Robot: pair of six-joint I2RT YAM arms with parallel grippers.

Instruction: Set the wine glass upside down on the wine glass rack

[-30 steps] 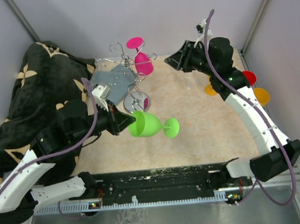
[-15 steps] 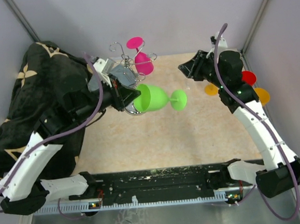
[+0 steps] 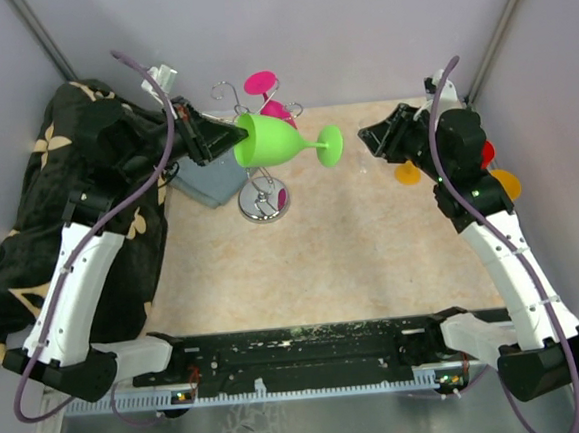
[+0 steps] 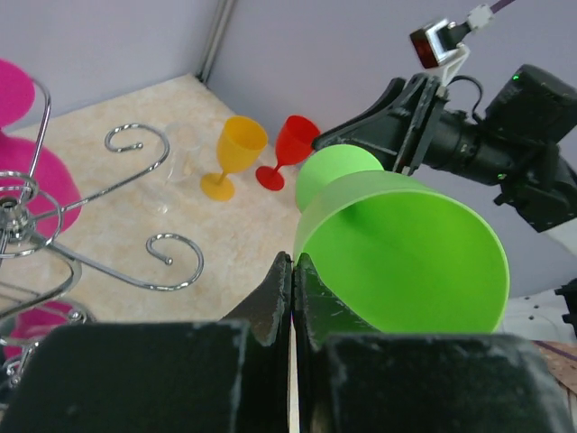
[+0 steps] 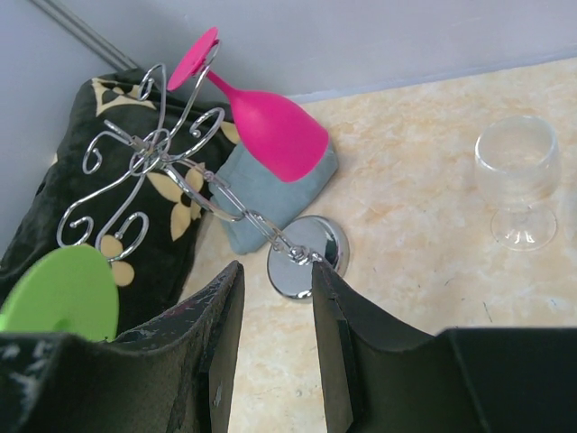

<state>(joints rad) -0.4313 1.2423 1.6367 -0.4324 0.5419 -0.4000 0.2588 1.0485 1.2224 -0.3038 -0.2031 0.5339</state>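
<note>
A green wine glass (image 3: 274,142) lies on its side in the air, just above the wine glass rack (image 3: 264,200), foot pointing right. My left gripper (image 3: 231,141) is shut on its rim; in the left wrist view the fingers (image 4: 279,289) pinch the green wall (image 4: 406,244). The silver wire rack (image 5: 311,253) stands on its round shiny base. A pink glass (image 5: 270,131) hangs upside down from one loop. My right gripper (image 3: 368,135) hovers to the right of the rack, open and empty (image 5: 275,271).
A black flowered blanket (image 3: 57,195) covers the left side, with a blue-grey pouch (image 3: 207,183) beside the rack. Orange (image 3: 407,174) and red (image 3: 482,149) glasses stand at the right wall. A clear glass (image 5: 516,180) stands on the beige mat.
My left arm has lifted the green glass from the front middle up and back to above the rack. My right arm has shifted a little to the right, jaws unchanged.
</note>
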